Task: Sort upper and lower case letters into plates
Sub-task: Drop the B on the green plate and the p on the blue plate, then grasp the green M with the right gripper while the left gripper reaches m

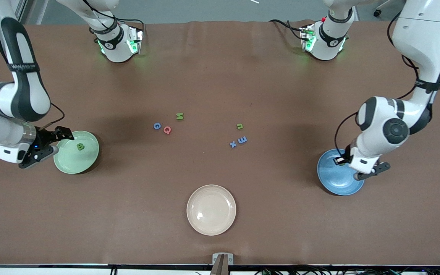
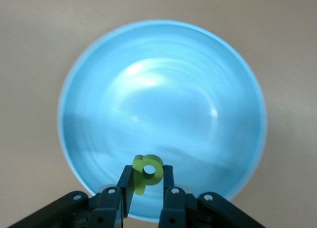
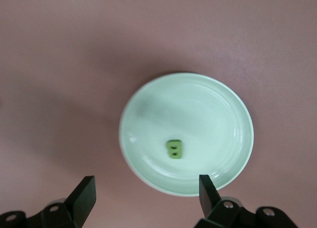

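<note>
The blue plate lies at the left arm's end of the table. Over it hangs my left gripper, shut on a lime-green lowercase p, which is pinched between the fingers above the plate's rim. At the right arm's end is the light green plate with a green B lying in it. My right gripper is over that plate's edge, open and empty. The B rests on the plate's floor.
Loose letters lie mid-table: a green N, blue G and red Q, then a green u, blue m and blue x. A cream plate sits nearer the front camera.
</note>
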You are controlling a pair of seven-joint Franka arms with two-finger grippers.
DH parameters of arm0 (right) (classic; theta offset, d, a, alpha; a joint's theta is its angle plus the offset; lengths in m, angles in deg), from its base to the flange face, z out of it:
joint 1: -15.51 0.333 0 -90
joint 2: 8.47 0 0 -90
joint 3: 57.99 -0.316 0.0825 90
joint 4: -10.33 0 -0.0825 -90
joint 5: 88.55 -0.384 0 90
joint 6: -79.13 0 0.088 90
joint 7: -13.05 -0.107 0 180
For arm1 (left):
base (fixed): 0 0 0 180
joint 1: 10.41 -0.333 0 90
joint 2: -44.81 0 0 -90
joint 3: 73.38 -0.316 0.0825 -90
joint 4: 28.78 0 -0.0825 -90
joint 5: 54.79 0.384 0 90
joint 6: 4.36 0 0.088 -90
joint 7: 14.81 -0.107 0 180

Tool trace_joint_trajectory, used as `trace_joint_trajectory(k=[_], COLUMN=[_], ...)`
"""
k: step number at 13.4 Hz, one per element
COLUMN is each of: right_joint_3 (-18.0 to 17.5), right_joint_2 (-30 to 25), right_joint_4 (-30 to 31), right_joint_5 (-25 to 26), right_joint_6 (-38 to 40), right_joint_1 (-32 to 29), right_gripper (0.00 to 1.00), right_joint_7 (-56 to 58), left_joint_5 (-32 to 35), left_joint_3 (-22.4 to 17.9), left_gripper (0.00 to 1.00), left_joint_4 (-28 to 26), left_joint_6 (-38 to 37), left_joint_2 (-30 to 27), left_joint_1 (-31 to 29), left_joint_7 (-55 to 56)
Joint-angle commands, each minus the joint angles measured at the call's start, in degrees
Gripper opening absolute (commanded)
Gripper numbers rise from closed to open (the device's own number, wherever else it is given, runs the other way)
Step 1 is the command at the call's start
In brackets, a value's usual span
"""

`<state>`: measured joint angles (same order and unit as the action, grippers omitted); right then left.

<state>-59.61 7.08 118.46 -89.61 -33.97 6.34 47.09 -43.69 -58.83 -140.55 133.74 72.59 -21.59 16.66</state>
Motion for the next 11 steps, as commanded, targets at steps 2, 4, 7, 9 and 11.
trace_joint_trajectory(k=[2, 4, 7, 9, 11], right_joint_3=[-0.05, -0.14, -0.14, -0.05, -0.05], right_joint_2=[-3.95, -4.83, -4.48, -4.22, -4.48], right_joint_4=[-0.29, -0.12, 0.23, 1.63, 6.45], right_joint_5=[-0.18, -0.18, -0.26, -0.26, -0.26], right_joint_6=[5.52, 6.49, 5.79, 3.18, -2.79], right_joint_1=[8.96, 14.15, 22.32, 28.21, 31.48], right_gripper=[0.94, 0.96, 0.99, 1.0, 1.0], right_joint_7=[-19.22, -28.98, -40.77, -48.59, -51.87], left_joint_5=[0.95, 1.03, 1.03, 1.03, 0.95], left_joint_3=[0.48, -0.22, -1.37, -1.2, 1.78], left_gripper=[0.0, 0.13, 0.99, 1.0, 1.0], left_joint_4=[4.89, 5.07, 5.16, 5.07, 6.47], left_joint_6=[-0.12, 1.63, 2.79, 0.78, -2.74], left_joint_2=[4.38, 5.88, 5.89, 3.52, 1.49], left_joint_1=[-1.3, -1.38, -2.0, -1.13, 0.01], left_joint_7=[0.09, 0.0, -0.35, 0.26, 0.61])
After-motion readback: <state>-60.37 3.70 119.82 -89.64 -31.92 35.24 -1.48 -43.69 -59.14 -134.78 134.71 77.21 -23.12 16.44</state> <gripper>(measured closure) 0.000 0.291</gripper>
